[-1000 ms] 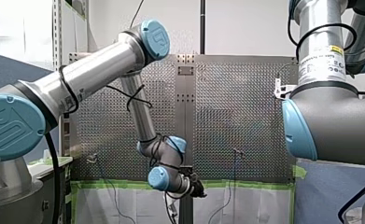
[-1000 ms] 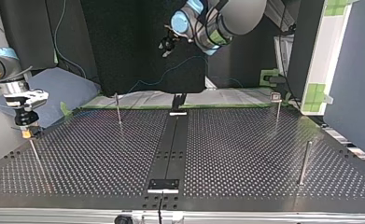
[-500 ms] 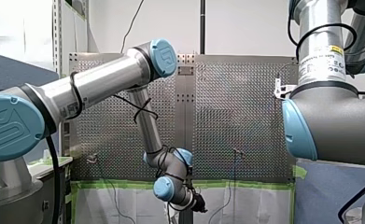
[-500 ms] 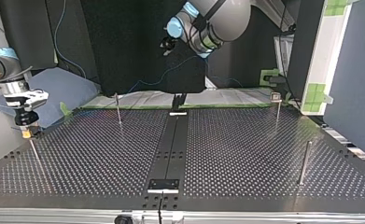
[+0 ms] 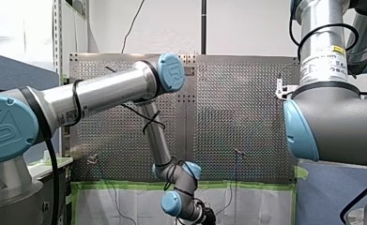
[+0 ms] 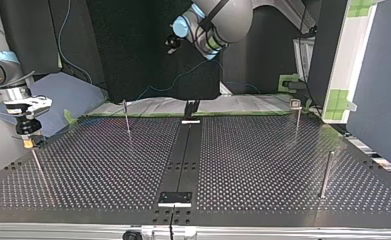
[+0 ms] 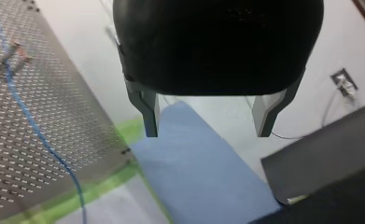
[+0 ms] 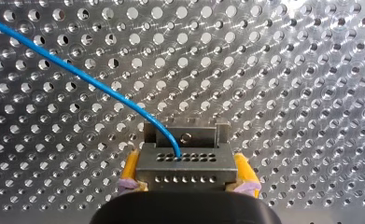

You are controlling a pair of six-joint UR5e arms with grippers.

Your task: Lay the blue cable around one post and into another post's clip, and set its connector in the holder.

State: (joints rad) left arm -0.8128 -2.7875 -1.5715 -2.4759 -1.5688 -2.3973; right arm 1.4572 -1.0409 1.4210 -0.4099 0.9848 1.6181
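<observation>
- Blue cable (image 8: 77, 70): its end runs into the connector (image 8: 185, 169). Your right gripper (image 8: 186, 158) has that block pinched between its yellow pads (image 8: 129, 170), closed on its two sides, low over the perforated table (image 8: 287, 93). From there the line arcs away across the holes and out of the right wrist view.
- The left wrist view picks up the cable crossing the table off to one side, well apart from the fingers.
- Left gripper (image 7: 207, 133): fingers spread wide, nothing between them. It looks down on a blue mat (image 7: 194, 182) and green tape (image 7: 73, 198) at the table's edge.
- Change over the last second: in the front view your right arm's elbow has swung toward the view's right and its wrist has dropped to the bottom edge. In the top view that gripper has drifted up and leftward, away from the table. The left arm has not moved; it sits just beside the post (image 6: 35, 160) at the top view's left.
- Reading: the right arm is moving the connector, so routing falls to the right. The cable already bends around a post but the connector is not yet set down; judge the task early.
</observation>
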